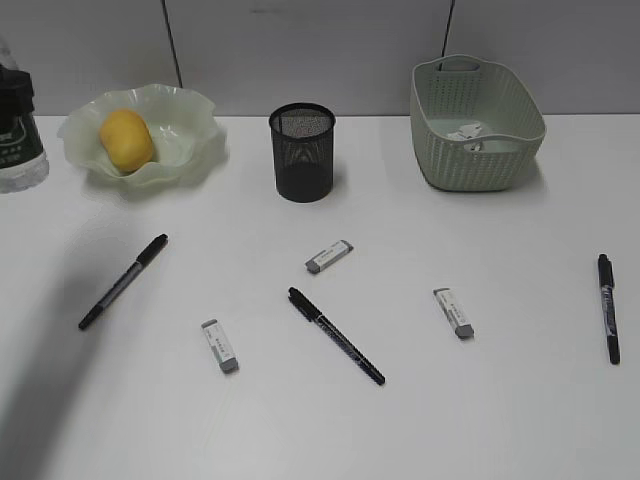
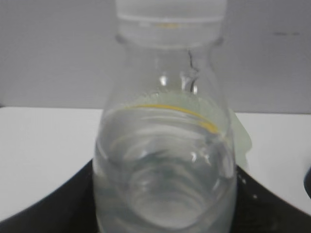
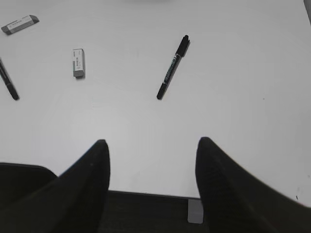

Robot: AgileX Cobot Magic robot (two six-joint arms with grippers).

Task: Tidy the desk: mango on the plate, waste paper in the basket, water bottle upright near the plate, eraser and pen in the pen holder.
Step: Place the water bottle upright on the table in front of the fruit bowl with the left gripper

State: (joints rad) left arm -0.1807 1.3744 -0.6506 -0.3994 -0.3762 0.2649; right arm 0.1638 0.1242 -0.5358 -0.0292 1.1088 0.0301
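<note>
Mango (image 1: 126,139) in ruffled green plate (image 1: 190,120); water bottle (image 1: 17,130) upright beside it; waste paper (image 1: 467,133) in basket (image 1: 480,165); pens, erasers loose on desk (image 1: 500,400); pen holder (image 1: 302,153) upright.

Yellow-orange mango (image 1: 126,139), pale green plate (image 1: 190,125), black mesh pen holder (image 1: 302,155).

White desk (image 1: 420,420): plate (image 1: 190,150), pen holder (image 1: 302,155), basket (image 1: 480,165), pens, erasers.

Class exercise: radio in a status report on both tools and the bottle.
Left tool around upright water bottle, beside plate. Right tool open, empty, above desk. Nothing in the way.
</note>
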